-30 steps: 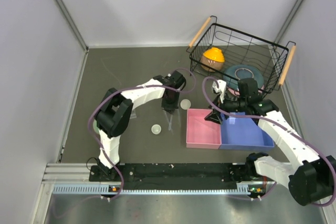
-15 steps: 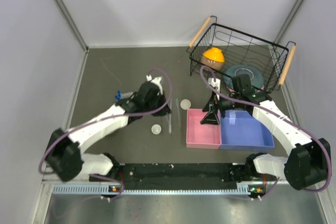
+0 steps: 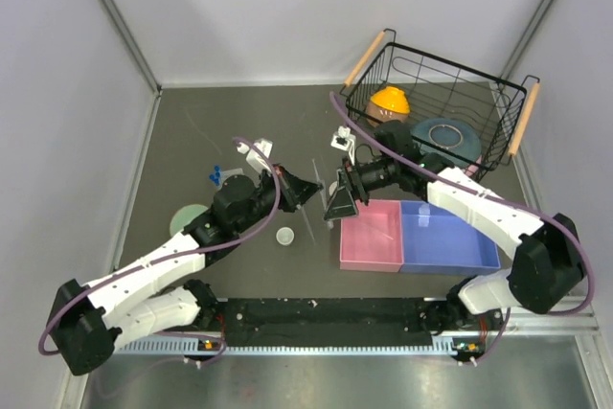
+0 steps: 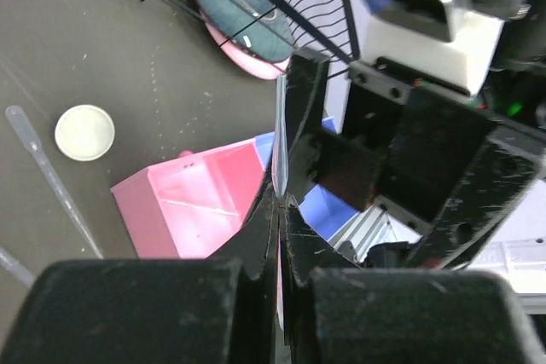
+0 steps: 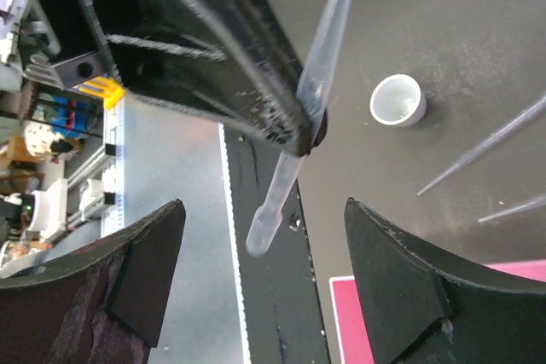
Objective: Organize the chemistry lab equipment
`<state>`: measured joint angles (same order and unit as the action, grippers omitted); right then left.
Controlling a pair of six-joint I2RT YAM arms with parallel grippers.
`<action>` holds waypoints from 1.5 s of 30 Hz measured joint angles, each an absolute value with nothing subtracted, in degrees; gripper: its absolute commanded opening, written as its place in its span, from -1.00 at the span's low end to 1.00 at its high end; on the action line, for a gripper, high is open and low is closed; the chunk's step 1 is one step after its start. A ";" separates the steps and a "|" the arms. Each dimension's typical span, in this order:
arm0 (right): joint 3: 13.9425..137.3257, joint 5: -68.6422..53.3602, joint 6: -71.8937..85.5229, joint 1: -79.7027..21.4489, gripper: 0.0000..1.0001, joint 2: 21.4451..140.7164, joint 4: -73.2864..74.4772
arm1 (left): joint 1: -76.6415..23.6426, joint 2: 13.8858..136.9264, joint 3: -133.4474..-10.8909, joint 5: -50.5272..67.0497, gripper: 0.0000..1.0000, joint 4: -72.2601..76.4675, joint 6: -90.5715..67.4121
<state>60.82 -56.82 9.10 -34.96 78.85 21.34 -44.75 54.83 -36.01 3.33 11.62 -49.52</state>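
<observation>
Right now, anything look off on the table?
Nothing spilled or broken. Two loose pipettes lie on the table near the dish, outside the bins. Left fingers pinch another pipette in mid-air before the open right fingers.

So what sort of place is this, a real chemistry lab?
Probably a robot test cell staged as one: white walls box in a dark table, two arms are bolted at its near edge, and the props are pipettes, a small white dish and a pink bin.
</observation>
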 measured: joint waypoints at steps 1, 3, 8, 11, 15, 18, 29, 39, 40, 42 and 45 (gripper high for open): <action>60.82 -56.62 10.59 -35.40 0.37 79.24 20.49 | -45.06 54.54 -35.86 2.87 -1.00 12.34 -49.87; 60.82 -56.16 13.39 -36.25 0.18 80.05 18.63 | -45.45 54.22 -35.81 2.22 -1.00 13.41 -50.35; 60.86 -55.31 17.10 -37.04 -0.68 81.12 16.45 | -45.95 53.98 -35.77 0.21 -0.96 15.18 -51.35; 60.93 -55.07 18.63 -37.12 -1.00 81.71 15.92 | -46.19 53.80 -35.38 -1.06 -0.49 15.44 -51.64; 61.25 -53.65 16.32 -37.26 -1.00 81.62 16.84 | -46.24 52.47 -35.14 -2.83 0.39 13.72 -51.79; 61.19 -50.11 10.02 -37.17 -1.00 80.47 20.71 | -46.24 49.32 -35.20 -4.67 0.87 9.91 -49.65; 51.20 -31.07 -14.20 -33.52 -0.94 65.56 38.24 | -45.95 40.91 -43.18 -12.36 0.97 -14.26 -39.59; 49.54 -26.61 -18.55 -31.05 -0.47 71.07 44.16 | -45.32 45.06 -40.71 -12.93 0.97 -20.36 -39.40; 49.54 -26.13 -19.03 -31.05 -0.37 72.07 44.75 | -45.19 45.47 -40.71 -12.93 0.97 -20.29 -39.44; 49.54 -25.47 -19.75 -31.00 -0.15 73.47 45.80 | -44.73 46.85 -40.73 -12.56 0.97 -20.08 -39.46; 49.71 -24.93 -21.04 -30.96 0.04 74.54 47.77 | -43.48 49.69 -40.73 -10.96 0.97 -19.35 -39.48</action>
<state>49.71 -24.93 -21.04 -30.96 74.54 47.77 -43.48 49.69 -40.73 -10.96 -19.35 -39.48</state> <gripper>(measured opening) 0.453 0.985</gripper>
